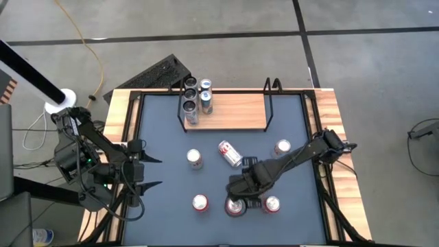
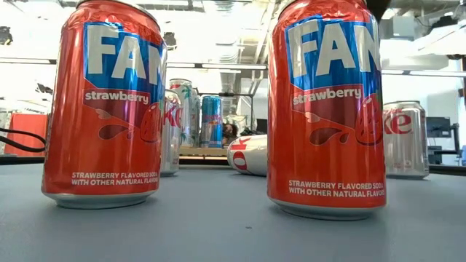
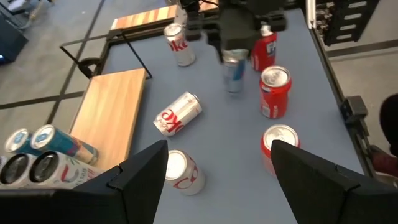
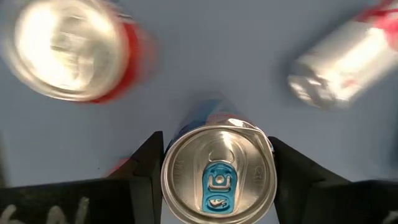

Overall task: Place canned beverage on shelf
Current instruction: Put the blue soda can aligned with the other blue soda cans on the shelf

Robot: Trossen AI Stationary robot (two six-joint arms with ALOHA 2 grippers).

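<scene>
So the slim blue-and-silver can (image 4: 217, 177) is down near the front edge of the table (image 1: 164, 130), with the right gripper (image 1: 236, 200) over it and its jaws closed around the sides just under the rim. Can't tell whether it's off the table yet or still standing on it.

Biggest worry imo is that grip. It's high up on a smooth, narrow can, so a quick swing could let it tilt or slide out.

Second thing is that it's crowded down there. One red can (image 1: 272, 204) sits just beside the gripper toward the right edge, and another red can (image 1: 200, 203) is a bit off toward the left. Move sideways before lifting clear and one of those probably goes over.

There's also a toppled can (image 1: 230, 154) lying mid-table, pretty much between the gripper and the shelf (image 1: 236, 111) at the far edge. A low carry clips it.

At the shelf, the left end is already packed with cans (image 1: 195, 96), and the black rods (image 1: 269, 103) guard the right end. The bare wood between is the target, and a sloppy approach bumps either one.

The left gripper (image 1: 152, 171) hovers by the left edge, jaws apart and empty, out of the way.
</scene>
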